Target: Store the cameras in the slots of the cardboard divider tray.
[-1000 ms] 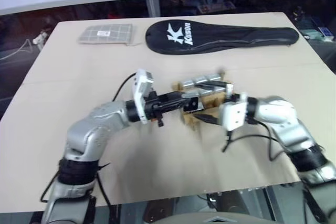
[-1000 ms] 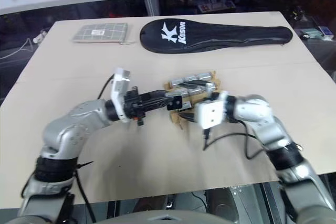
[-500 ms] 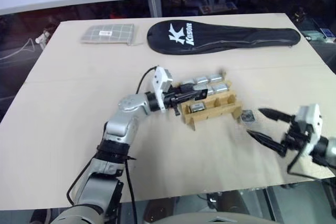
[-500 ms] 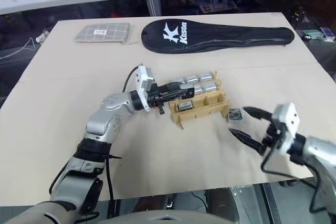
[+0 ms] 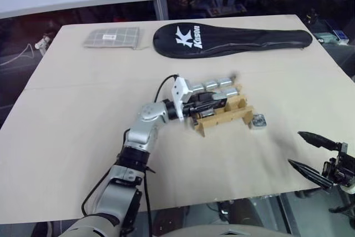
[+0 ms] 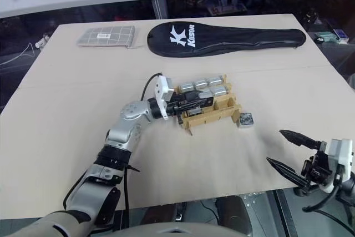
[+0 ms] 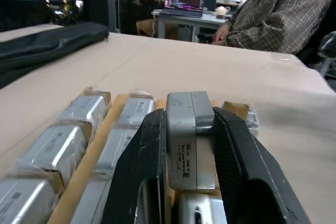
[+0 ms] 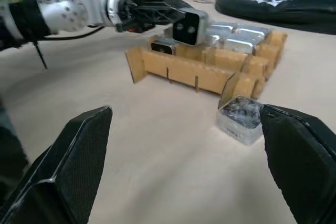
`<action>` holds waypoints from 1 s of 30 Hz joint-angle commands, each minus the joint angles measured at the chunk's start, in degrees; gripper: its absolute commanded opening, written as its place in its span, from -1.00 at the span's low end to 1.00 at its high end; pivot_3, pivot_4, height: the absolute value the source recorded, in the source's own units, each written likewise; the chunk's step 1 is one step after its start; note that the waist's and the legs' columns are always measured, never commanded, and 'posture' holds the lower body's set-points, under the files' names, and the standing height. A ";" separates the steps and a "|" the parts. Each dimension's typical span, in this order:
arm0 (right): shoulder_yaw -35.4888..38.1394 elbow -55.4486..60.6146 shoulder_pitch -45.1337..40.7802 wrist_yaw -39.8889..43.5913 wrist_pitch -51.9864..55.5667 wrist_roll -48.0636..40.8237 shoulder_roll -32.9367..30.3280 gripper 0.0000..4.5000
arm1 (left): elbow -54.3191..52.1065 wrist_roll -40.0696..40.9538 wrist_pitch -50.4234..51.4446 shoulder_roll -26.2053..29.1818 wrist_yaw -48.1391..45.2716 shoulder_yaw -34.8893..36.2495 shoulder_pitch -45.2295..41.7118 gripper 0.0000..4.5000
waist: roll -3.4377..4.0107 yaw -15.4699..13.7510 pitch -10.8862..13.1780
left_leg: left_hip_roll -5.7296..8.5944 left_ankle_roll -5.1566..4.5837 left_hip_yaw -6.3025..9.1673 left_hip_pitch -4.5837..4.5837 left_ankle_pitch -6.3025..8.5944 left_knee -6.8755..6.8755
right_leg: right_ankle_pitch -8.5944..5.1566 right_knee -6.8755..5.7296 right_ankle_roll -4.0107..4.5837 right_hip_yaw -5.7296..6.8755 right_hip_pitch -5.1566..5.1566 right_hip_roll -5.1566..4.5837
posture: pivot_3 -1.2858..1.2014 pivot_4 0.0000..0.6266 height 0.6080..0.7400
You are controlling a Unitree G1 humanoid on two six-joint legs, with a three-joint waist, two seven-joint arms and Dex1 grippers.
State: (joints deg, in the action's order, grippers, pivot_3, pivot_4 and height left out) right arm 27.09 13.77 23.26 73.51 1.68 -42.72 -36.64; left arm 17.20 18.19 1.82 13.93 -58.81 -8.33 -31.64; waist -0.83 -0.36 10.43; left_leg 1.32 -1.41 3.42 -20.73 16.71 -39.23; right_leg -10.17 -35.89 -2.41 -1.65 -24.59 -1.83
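Cardboard divider tray (image 5: 222,116) mid-table (image 5: 83,137), far slots filled with silver cameras (image 5: 213,86). Left gripper (image 5: 213,102) over the tray's near row, jaws clamped on one camera (image 7: 189,140). Loose camera (image 5: 258,121) on the table just beside the tray's right end. Right gripper (image 5: 310,154) near the table's front right edge, jaws wide, empty.

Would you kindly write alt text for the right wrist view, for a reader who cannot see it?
The open right gripper faces a loose camera lying on the table beside the cardboard divider tray. Beyond, the left gripper holds another camera over the tray, whose back rows already hold cameras.
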 commanded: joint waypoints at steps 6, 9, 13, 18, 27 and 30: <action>2.30 -1.17 -0.78 1.38 -0.46 -0.70 -0.49 0.98 | 0.71 -0.96 -4.83 -0.63 -1.34 -0.06 -0.40 -0.70 | 0.00 -0.23 0.00 | 0.01 -0.01 -0.03 0.02 0.00 0.00 | 0.00 0.01 -0.01 -0.02 0.00 -0.05 | 0.03 -0.52 1.00; 2.01 -1.08 -0.90 1.00 -0.57 -0.28 -0.16 0.98 | 0.90 -2.07 -6.55 0.26 -3.48 -1.18 0.46 -0.70 | 0.02 -0.24 -0.01 | 0.01 -0.01 -0.01 0.02 0.00 0.00 | 0.00 0.00 -0.01 0.00 0.00 -0.03 | 0.03 -0.52 1.00; 1.89 -0.41 -1.09 -0.43 -0.46 0.23 0.42 0.98 | 3.54 -3.25 -8.75 -0.82 -0.58 -0.35 0.40 -0.70 | 0.02 -0.31 -0.01 | 0.01 -0.01 -0.01 0.01 0.00 0.00 | 0.00 0.00 -0.01 -0.01 0.00 -0.04 | 0.03 -0.52 1.00; 1.91 -0.09 -0.96 -1.18 -1.11 0.98 1.23 0.98 | 6.17 -4.10 -10.63 -1.90 0.16 -0.62 -0.34 -0.70 | 0.04 -0.33 -0.05 | 0.02 -0.01 -0.01 0.04 0.00 -0.01 | 0.01 -0.01 -0.02 -0.01 0.04 -0.06 | 0.03 -0.52 1.00; 2.82 0.38 0.29 -1.68 -1.88 1.02 1.85 0.98 | 8.96 -5.03 -12.33 -3.47 0.39 -1.17 -0.98 -0.70 | 0.04 -0.30 -0.06 | 0.04 -0.01 0.01 0.05 0.00 -0.01 | 0.01 0.01 -0.03 0.01 0.09 -0.05 | 0.03 -0.52 1.00; 2.85 -0.02 0.39 -1.53 -2.32 1.13 2.00 0.98 | 9.05 -5.03 -12.09 -3.60 0.08 -1.16 -0.92 -0.70 | 0.04 -0.31 -0.06 | 0.04 -0.01 0.01 0.06 0.00 -0.02 | 0.01 0.01 -0.03 0.00 0.09 -0.05 | 0.03 -0.52 1.00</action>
State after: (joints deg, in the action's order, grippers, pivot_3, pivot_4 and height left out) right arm 28.02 12.50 23.38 72.00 0.62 -41.03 -34.64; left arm 25.90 13.63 -10.08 10.57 -58.53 -9.26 -32.26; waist -0.79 -0.68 10.38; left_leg 1.36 -1.43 3.43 -20.67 16.71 -39.25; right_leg -10.16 -35.88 -2.44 -1.65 -24.50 -1.88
